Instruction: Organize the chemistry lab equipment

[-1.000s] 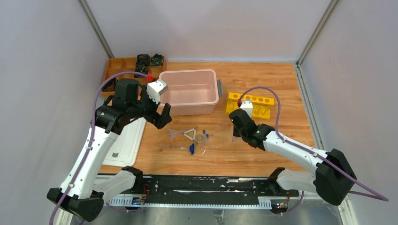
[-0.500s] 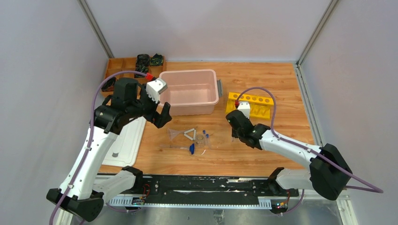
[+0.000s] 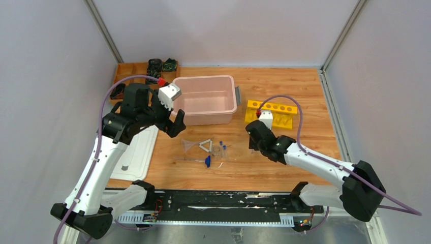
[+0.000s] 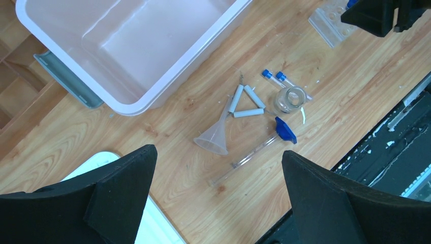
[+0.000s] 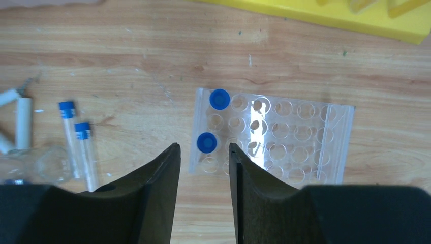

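left gripper (image 4: 218, 152): hangs released, jaws spread wide, clasps nothing; fills both lower corners of the left wrist view, high over the small items.

clear funnel (image 4: 212, 142): lies on its side at the centre of that view, stem pointing up toward the white triangle (image 4: 236, 99); touching it or just short, cannot tell.

tiny clear dish (image 4: 289, 99): sits just right of the triangle.

blue-capped clear tubes (image 4: 266, 74): two, lying side by side just above the dish, caps toward the upper left.

blue-tipped thin rod (image 4: 254, 151): lies slanted below the funnel, blue end at the upper right, near the dish.

pink tub (image 4: 127, 30): takes up the upper left of that view.

right gripper (image 5: 203, 147): hovers over the left edge of the clear tube rack (image 5: 284, 142), jaws released with a narrow gap, gripping nothing.

rack: lies flat on the wooden table (image 5: 127, 61), centre of the right wrist view; carries two blue caps (image 5: 219, 99) in holes along its left side, the lower one showing between the jaws.

yellow rack (image 5: 305, 10): runs along the top edge of that view.
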You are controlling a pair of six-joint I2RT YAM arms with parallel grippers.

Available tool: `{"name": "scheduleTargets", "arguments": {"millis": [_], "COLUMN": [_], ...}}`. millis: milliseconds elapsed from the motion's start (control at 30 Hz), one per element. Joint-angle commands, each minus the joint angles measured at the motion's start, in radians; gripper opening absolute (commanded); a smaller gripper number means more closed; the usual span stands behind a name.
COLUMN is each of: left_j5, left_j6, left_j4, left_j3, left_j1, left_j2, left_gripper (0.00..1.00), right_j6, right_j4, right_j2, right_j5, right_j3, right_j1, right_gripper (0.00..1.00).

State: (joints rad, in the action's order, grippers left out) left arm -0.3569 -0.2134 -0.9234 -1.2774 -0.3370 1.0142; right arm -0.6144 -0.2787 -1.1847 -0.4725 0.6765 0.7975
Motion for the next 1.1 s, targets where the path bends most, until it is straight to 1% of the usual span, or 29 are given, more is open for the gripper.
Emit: {"name": "scheduleTargets", "arguments": {"millis": [0, 100, 233, 367, 467, 633, 700, 1067], "left_j5": [-0.007, -0.003, 0.007, 0.026, 0.026, 0.028, 0.029, 0.014], "left_j6": [0.0, 0.008, 0.016, 0.024, 0.028, 0.015, 0.011, 0.012], "left_j4": [0.001, 0.002, 0.0, 0.0, -0.003, -0.016, -0.021, -0.023], "left_j3": [-0.039, -0.045, -0.053, -0.061, -0.062, -0.061, -0.064, -0.072], "left_j1": [0.001, 0.002, 0.003, 0.005, 0.009, 0.01, 0.01, 0.01], "left_j2": [0.004, 0.008, 0.009, 0.011, 0.01, -0.003, -0.003, 0.001], "left_gripper": [1.0, 1.0, 1.0, 1.0, 1.0, 1.0, 1.0, 1.0], "right_j6": [-0.014, -0.014, -0.014, 0.002, 0.002, -0.011, -0.026, -0.079], "right_j4": [-0.111, -0.142, -0.165, -0.163, -0.17, -0.133, -0.127, -0.096], "right_j2": [0.076, 0.079, 0.012, -0.148, -0.276, -0.427, -0.468, -0.561], "right_j5": [-0.044, -0.042, -0.004, 0.121, 0.147, 0.165, 0.175, 0.161], "right_j3": [0.119, 0.197, 0.296, 0.404, 0.461, 0.471, 0.467, 0.426], "right_j1": [0.027, 0.049, 0.089, 0.108, 0.135, 0.173, 0.176, 0.181], "right_gripper": [0.42, 0.4, 0.4, 0.4, 0.38, 0.37, 0.34, 0.22]}}
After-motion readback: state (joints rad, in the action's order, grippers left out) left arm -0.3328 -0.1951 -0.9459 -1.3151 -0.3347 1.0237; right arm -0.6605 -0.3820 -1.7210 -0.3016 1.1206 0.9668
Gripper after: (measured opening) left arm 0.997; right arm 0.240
